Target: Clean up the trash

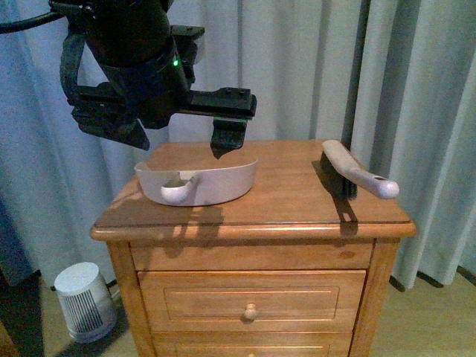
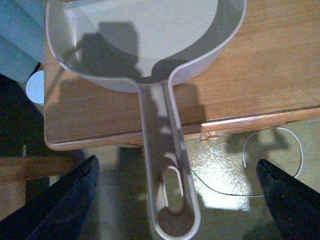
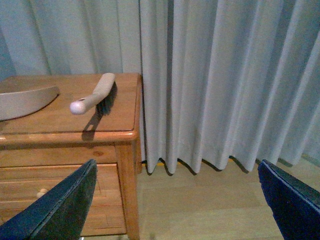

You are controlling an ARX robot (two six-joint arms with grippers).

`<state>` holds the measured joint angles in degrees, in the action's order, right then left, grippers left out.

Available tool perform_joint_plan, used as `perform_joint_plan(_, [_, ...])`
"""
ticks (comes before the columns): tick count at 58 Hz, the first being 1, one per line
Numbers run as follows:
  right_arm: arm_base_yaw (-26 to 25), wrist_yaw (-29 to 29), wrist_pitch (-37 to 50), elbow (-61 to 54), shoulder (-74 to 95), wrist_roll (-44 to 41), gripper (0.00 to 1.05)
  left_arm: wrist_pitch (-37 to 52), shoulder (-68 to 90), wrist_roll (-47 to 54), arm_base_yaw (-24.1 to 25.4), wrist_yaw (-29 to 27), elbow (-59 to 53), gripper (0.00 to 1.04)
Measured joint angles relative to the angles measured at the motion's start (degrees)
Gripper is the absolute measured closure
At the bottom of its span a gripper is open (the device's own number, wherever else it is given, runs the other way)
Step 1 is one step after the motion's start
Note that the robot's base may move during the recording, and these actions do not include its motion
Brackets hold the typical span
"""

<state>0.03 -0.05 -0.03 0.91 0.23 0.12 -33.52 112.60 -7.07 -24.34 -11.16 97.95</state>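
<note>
Standing against pale grey curtains (image 1: 312,67), a wooden nightstand (image 1: 297,197) with drawers holds a beige dustpan (image 1: 216,182) on its left part. The dustpan's handle reaches out past the front edge. A brush (image 1: 357,175) lies well apart, near the right edge. A small white appliance (image 1: 85,301) sits on the wood floor (image 3: 210,200) at the left, and a thin cable (image 2: 280,150) loops on the floor in front. The left gripper (image 2: 176,165) hangs over the dustpan handle with its fingers spread wide, touching nothing. The right gripper (image 3: 176,165) is also spread and empty, held back in front of the nightstand, higher than its top. The trash cannot be made out in any view.
</note>
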Motion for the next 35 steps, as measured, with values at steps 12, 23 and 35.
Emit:
perform_joint_plan(12, [0.0,0.0,0.0,0.0,0.0,-0.02,0.07,0.94,2.99,-0.59,0.81,0.24,0.13,0.08])
perform_joint_plan(23, [0.0,0.0,0.0,0.0,0.0,0.0,0.07,1.55,4.52,-1.92,1.57,0.68,0.28,0.08])
perform_joint_plan(35, [0.0,0.0,0.0,0.0,0.0,0.0,0.07,1.97,6.8,-2.29,1.84,1.03,1.55,0.08])
